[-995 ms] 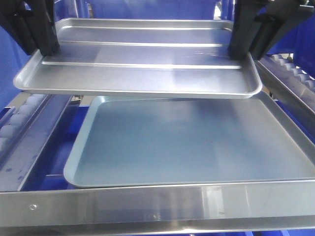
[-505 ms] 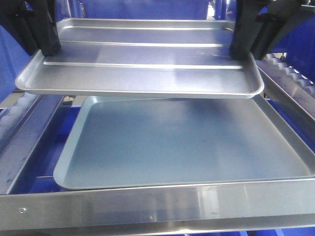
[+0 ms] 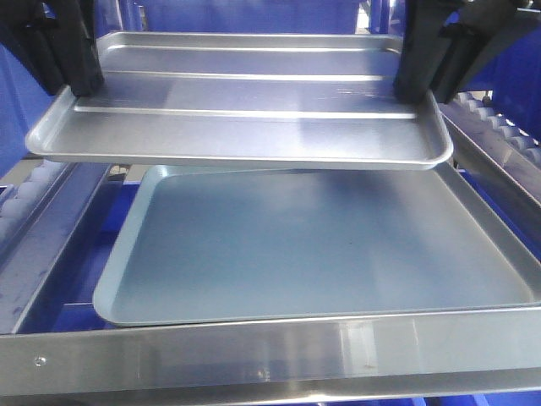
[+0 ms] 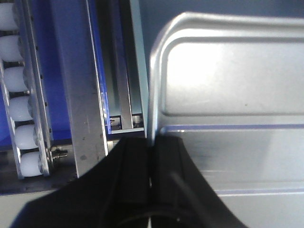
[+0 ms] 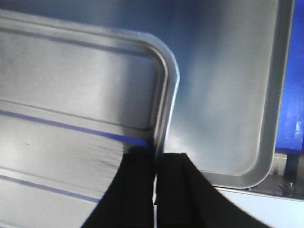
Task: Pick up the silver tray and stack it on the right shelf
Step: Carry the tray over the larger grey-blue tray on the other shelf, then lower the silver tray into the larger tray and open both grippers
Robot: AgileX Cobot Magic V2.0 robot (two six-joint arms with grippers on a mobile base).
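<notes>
Silver tray [image 3: 245,135] above larger grey-green tray [image 3: 321,245]

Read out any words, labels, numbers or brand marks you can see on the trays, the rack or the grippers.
None: no text, number or logo shows in any view. The silver tray, the larger grey tray beneath it, the right shelf, the white rollers, the left gripper and the right gripper show only bare metal or plain white or black surfaces.
</notes>
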